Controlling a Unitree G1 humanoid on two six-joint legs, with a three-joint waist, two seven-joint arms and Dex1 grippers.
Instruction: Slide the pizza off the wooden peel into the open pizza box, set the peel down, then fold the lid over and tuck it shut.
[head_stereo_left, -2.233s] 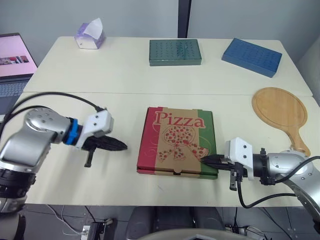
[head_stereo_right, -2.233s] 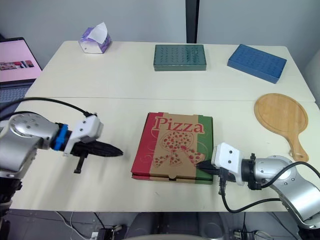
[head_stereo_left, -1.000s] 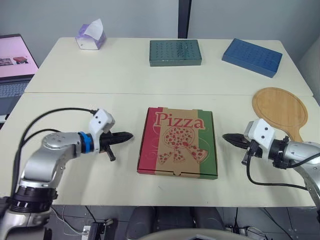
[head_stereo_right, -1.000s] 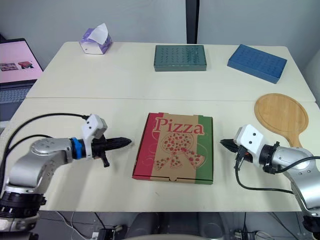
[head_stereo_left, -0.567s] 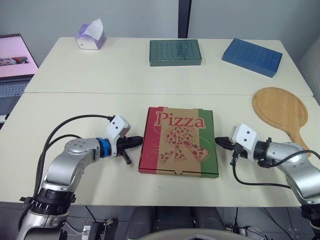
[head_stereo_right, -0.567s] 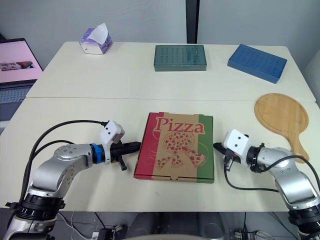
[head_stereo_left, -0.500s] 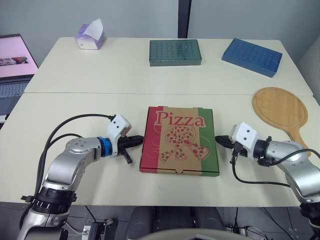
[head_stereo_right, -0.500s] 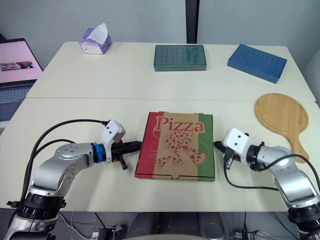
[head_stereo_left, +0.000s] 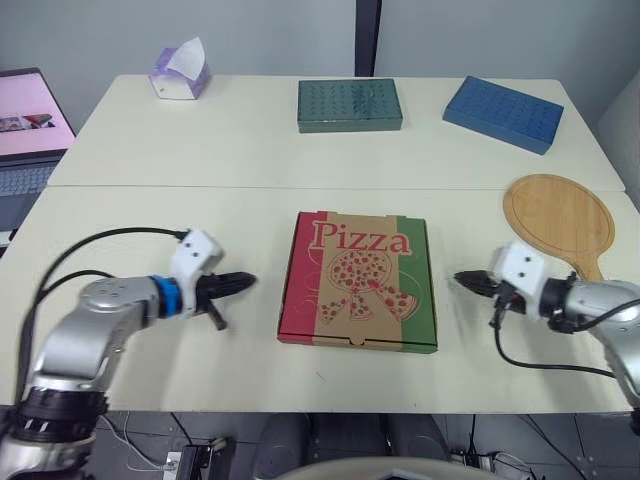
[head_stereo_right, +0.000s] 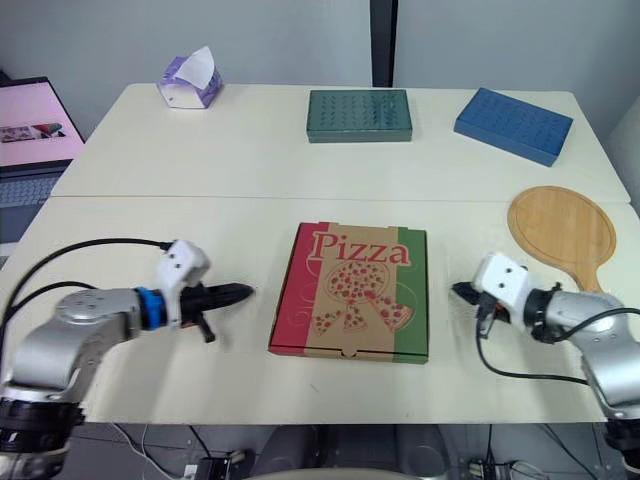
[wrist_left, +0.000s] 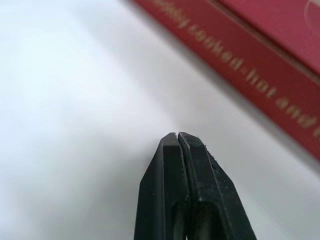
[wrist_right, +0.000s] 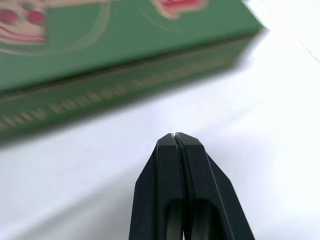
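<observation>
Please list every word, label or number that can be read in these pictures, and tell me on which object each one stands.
"Pizza": large red letters on the closed lid of the pizza box.
"cooked-hot and": gold letters on the box's red side, cut off at both ends.
Gold lettering on the box's green side: too blurred to read.
On the laptop screen: anything written is too small to read.

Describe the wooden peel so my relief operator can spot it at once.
Start at the near table, with the closed pizza box in its middle. By its edge on the robot's right, the wooden peel lies flat and bare, handle toward the robot. It is the only round, light-wood thing; the blue box and green box farther back are rectangular.
</observation>
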